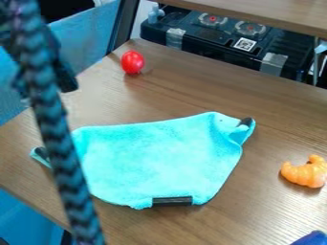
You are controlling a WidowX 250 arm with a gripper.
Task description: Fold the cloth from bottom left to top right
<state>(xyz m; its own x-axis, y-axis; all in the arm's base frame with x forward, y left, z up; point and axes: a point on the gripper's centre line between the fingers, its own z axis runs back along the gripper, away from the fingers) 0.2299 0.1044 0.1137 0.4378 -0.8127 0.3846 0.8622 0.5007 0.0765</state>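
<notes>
Turquoise cloth (pixel 150 158) lies on the worktop (pixel 185 95); we cannot determine the aperture or load of the pincer (pixel 56 76), upper left.

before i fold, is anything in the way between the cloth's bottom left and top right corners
Nothing visible lies on the turquoise cloth between them. A braided cable crosses the view in front of its left part; I can't tell whether it touches.
</notes>
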